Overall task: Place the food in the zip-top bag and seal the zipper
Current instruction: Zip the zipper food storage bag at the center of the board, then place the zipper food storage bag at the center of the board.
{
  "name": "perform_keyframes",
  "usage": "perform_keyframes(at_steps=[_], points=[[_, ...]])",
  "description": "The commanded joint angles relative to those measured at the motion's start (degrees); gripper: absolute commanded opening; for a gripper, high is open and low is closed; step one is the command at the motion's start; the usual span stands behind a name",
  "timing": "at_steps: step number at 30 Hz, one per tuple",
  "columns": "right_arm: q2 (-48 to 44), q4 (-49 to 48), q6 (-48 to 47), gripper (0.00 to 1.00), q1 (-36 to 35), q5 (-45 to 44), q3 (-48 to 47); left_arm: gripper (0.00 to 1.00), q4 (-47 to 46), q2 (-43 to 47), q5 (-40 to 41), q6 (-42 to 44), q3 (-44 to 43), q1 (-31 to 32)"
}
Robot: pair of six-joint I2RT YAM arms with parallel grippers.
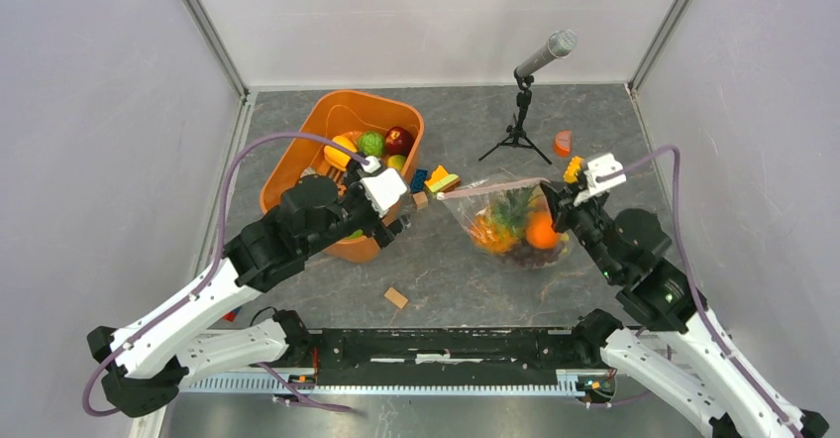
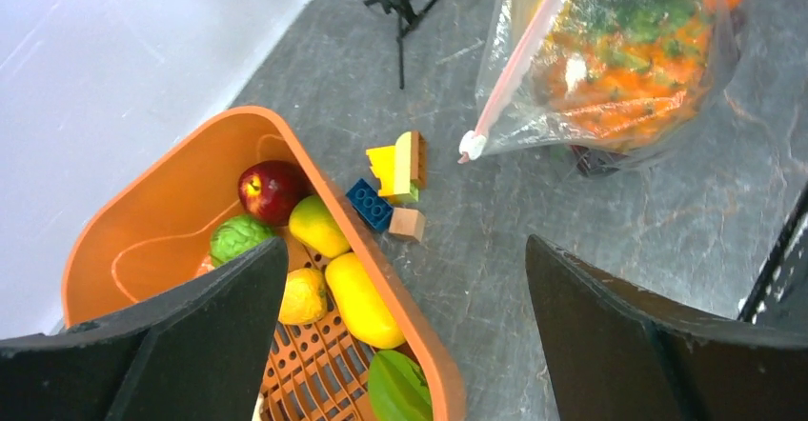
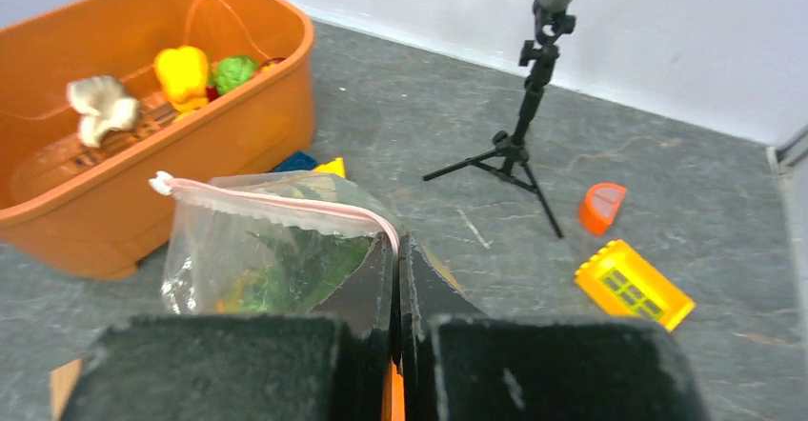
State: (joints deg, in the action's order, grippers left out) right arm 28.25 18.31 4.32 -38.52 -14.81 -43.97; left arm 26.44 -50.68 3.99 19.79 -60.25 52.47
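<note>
Right fingers [image 3: 362,297] clamp the bag's [image 3: 243,264] zipper [image 3: 286,208], hiding that end; left fingers [image 2: 210,330] gape wide left of the bag.

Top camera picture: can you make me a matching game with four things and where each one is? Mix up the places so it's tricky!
Things
1. red apple
2. pineapple
3. microphone
4. nearer wooden block

Places
A. up on a black tripod at the back
B. inside the zip-top bag
C. lying by itself on the table
D. in the orange tub

Pairs: 1-D, 2-B, 3-A, 4-C
</note>
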Motion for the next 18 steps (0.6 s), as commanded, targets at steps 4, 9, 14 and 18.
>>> perform_keyframes(at_steps=[4, 9, 14, 18], points=[[11.6, -8.48, -10.68, 0.0, 0.12, -5.79, -14.04, 1.0, -8.12, 2.64, 6.74, -8.19, -0.04, -0.37], [11.45, -9.88, -10.72, 0.0, 0.11, 4.22, -9.08, 1.0, -8.29, 3.29, 11.21, -12.68, 0.5, -1.42], [6.6, -11.57, -1.18, 0.08, 0.07, 38.75, 7.38, 1.0, -8.02, 4.65, 12.09, -15.12, 2.09, -3.19], [4.05, -13.16, 1.51, 0.68, -0.14, 51.59, 13.47, 1.0, -8.33, 4.8, 10.27, -16.73, 2.32, -4.45]])
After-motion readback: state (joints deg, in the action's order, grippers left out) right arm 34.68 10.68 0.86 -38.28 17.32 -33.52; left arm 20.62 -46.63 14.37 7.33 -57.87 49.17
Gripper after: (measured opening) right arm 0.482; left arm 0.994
